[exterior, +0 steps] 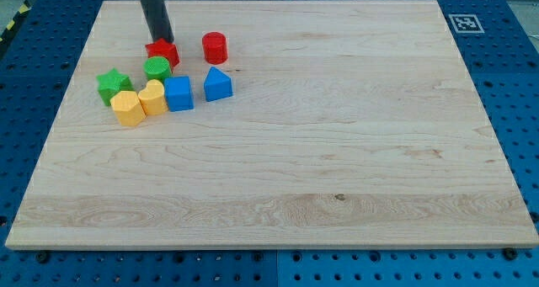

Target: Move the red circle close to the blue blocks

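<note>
The red circle (pixel 215 46) stands near the view's top left, apart from the others. Just below it sits a blue triangle-like block (pixel 217 84), and a blue cube (pixel 178 93) lies to that block's left. My tip (pixel 161 39) comes down at the top edge of a red star (pixel 162 52), touching or nearly touching it, about a block's width to the left of the red circle.
A green circle (pixel 157 68) sits under the red star. A green star (pixel 112 85) is at the far left. A yellow hexagon (pixel 127 108) and a yellow heart-like block (pixel 153 98) lie beside the blue cube. A marker tag (pixel 465 23) is at the board's top right.
</note>
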